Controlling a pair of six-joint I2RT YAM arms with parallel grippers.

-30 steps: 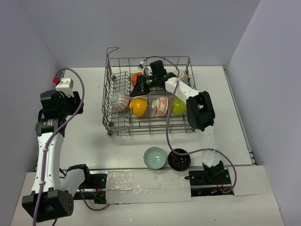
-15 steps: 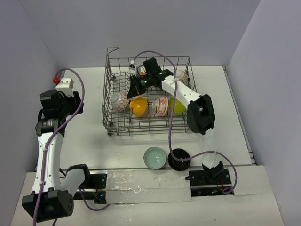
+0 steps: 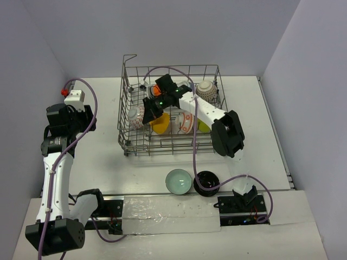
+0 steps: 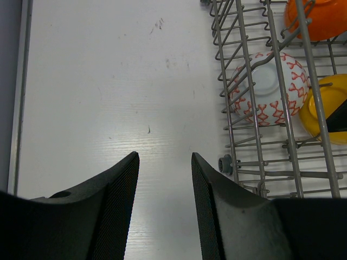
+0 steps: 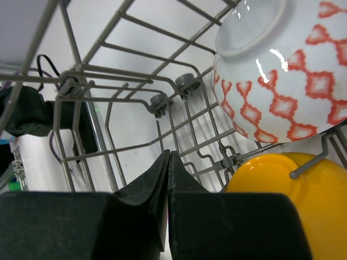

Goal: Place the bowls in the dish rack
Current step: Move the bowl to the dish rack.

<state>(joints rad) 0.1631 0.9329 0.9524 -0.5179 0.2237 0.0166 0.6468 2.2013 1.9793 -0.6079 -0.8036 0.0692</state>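
Note:
The grey wire dish rack (image 3: 126,142) stands at the back middle of the table. Leaning in it are a red-and-white patterned bowl (image 3: 135,116), a yellow bowl (image 3: 161,124), a second red-patterned bowl (image 3: 185,122), a lime green bowl (image 3: 204,126), a white-patterned bowl (image 3: 206,88) and an orange bowl (image 3: 158,89), which is partly hidden by the arm. My right gripper (image 3: 147,108) is low inside the rack's left half, shut and empty (image 5: 168,155), beside the red-and-white bowl (image 5: 282,81) and the yellow bowl (image 5: 276,200). My left gripper (image 4: 164,157) is open above bare table left of the rack (image 4: 237,114).
A pale teal bowl (image 3: 178,181) and a glossy black bowl (image 3: 206,183) sit upright on the table in front of the rack, near the right arm's base. The left arm (image 3: 57,157) stands at the table's left side. Grey walls close in the sides.
My right arm swung left and forward inside the rack, away from the orange bowl, and its jaws closed on nothing. The left arm has not moved.

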